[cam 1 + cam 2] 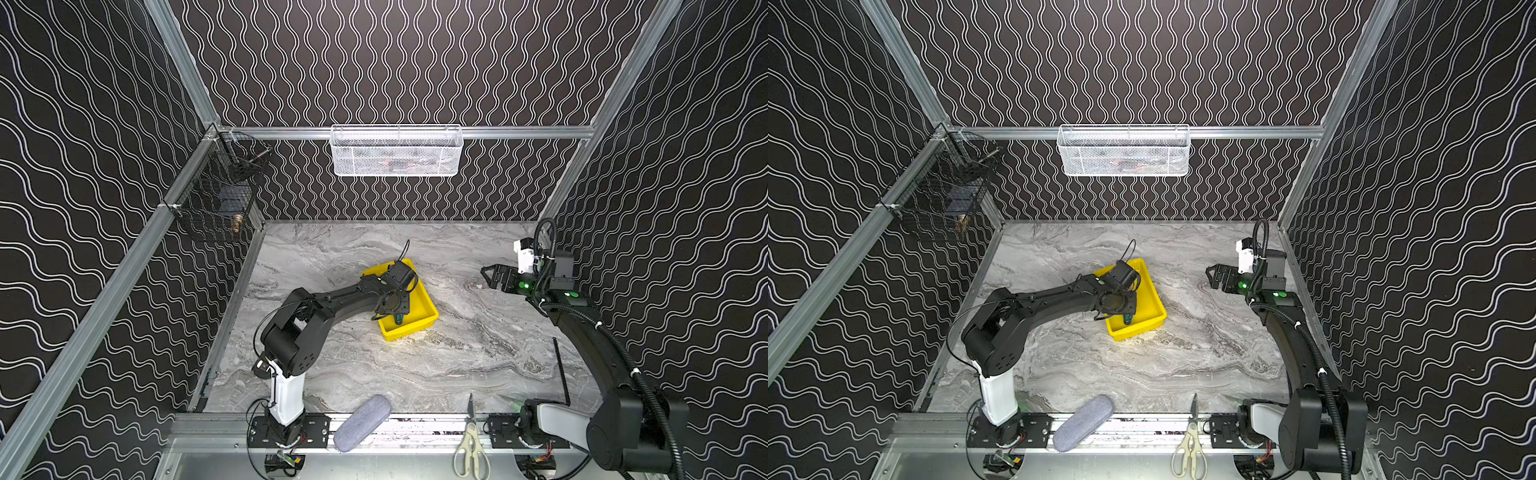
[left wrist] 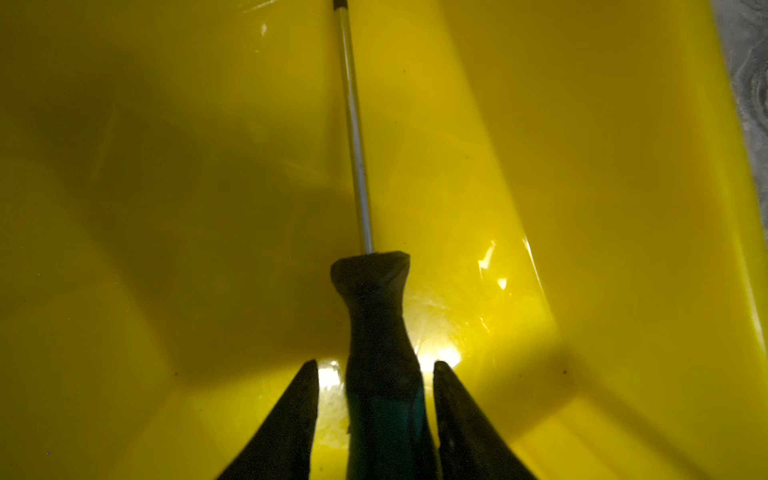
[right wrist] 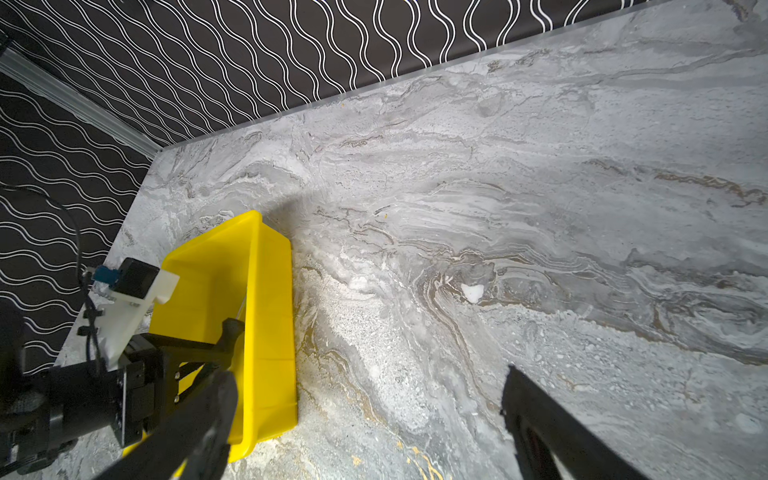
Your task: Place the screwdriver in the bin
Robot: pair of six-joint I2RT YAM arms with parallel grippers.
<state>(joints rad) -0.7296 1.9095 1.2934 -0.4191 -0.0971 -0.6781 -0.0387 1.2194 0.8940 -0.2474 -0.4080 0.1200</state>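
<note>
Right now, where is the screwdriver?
In both top views the screwdriver lies inside the yellow bin at mid-table, handle at the bin's near end. The left wrist view shows it between the fingers of the open left gripper, gaps either side.

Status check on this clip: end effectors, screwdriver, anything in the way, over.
Left end effector open, straddling screwdriver handle, gaps both sides. Screwdriver lying on bin floor. Right end effector open, off to the side. Nothing obstructing.
</note>
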